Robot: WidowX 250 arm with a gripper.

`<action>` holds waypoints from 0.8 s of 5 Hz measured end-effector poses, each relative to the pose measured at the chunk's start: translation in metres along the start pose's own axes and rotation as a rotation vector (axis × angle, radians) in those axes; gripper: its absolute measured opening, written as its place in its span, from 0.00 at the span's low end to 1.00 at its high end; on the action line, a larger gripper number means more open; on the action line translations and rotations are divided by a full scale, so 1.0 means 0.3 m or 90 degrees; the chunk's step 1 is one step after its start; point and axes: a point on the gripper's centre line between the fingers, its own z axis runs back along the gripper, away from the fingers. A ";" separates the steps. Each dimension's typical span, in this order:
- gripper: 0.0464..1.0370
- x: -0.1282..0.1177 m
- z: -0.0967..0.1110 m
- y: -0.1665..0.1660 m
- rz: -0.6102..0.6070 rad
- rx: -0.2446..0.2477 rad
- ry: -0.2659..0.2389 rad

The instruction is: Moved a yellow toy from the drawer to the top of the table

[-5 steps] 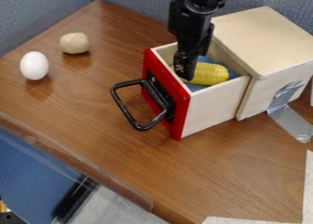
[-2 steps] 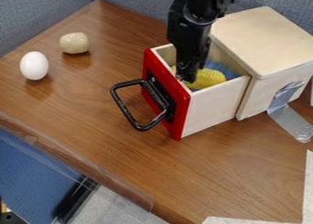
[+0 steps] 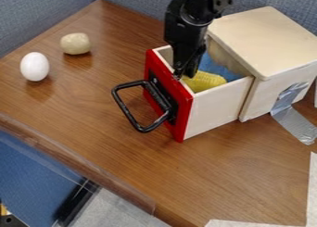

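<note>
I find the yellow toy (image 3: 209, 82) inside the open drawer (image 3: 217, 108), ribbed like an ear of corn, lying close behind the red front (image 3: 184, 114). Blue material (image 3: 217, 69) lies beside it. My gripper (image 3: 178, 76) hangs down at the drawer's front end, next to the toy; I cannot tell how far open it is or whether it has hold of anything. A black handle (image 3: 127, 109) juts from the red front. The drawer extends from a pale wooden box (image 3: 269, 40), with silver tape (image 3: 289, 108) running from its side down to the table.

The table (image 3: 105, 124) is brown with visible wood grain and a raised, rounded edge. On it, well apart from the drawer, I note a white egg (image 3: 34, 66) and, near that, a beige lump (image 3: 75, 44). White sheeting (image 3: 248, 223) lies at the lower right. Blue-grey fabric partitions (image 3: 133, 3) stand behind the table. Below its edge are a blue panel (image 3: 31, 170) and a grey floor (image 3: 127, 212).
</note>
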 end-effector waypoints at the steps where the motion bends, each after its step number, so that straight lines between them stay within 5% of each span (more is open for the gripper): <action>1: 0.20 0.002 -0.005 0.001 -0.004 0.004 -0.004; 3: 0.78 0.001 -0.018 0.000 0.000 0.010 -0.007; 4: 0.97 0.003 -0.039 0.006 -0.002 0.018 -0.013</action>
